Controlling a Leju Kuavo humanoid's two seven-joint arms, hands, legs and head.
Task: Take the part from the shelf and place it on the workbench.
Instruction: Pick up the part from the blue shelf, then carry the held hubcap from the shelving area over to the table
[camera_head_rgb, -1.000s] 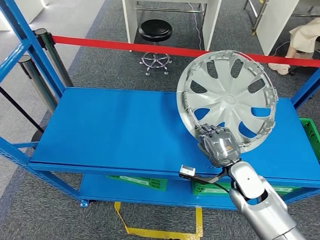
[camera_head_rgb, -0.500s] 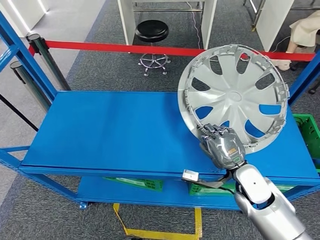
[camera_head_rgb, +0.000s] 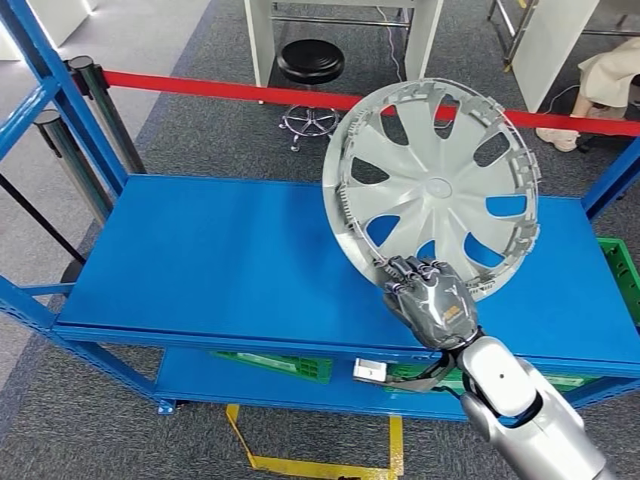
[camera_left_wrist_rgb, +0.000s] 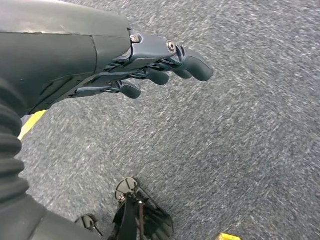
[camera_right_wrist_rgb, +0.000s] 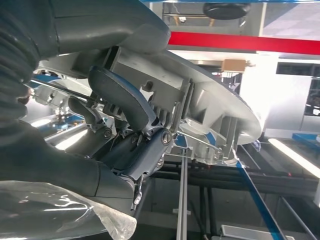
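- The hubcap (camera_head_rgb: 434, 190) is gripped at its near rim by the right hand (camera_head_rgb: 430, 300); the fingers (camera_head_rgb: 404, 268) are curled over the rim's edge, with the thumb (camera_right_wrist_rgb: 120, 100) pressed against the smooth outer side.
- The hubcap is held tilted, its far edge raised well above the fingers and its clip-lined inner face turned toward the head view.
- The blue shelf (camera_head_rgb: 226, 260) lies under the fingers and the hubcap; whether the hubcap's lower rim touches the shelf cannot be told.
- The left hand (camera_left_wrist_rgb: 124, 65) is seen over grey carpet (camera_left_wrist_rgb: 245, 125); its fingers (camera_left_wrist_rgb: 188, 62) are stretched out side by side, slightly apart, and nothing is held in them.
- A red barrier tape (camera_head_rgb: 226, 90) is stretched beyond the shelf, past the hubcap's far edge.
- A black stool (camera_head_rgb: 311, 65) stands behind the tape, well apart from the fingers.
- Green crates (camera_head_rgb: 287, 365) are seen on the lower shelf level, below the right hand.
- Yellow floor tape (camera_head_rgb: 324, 462) is laid on the carpet in front of the shelf.
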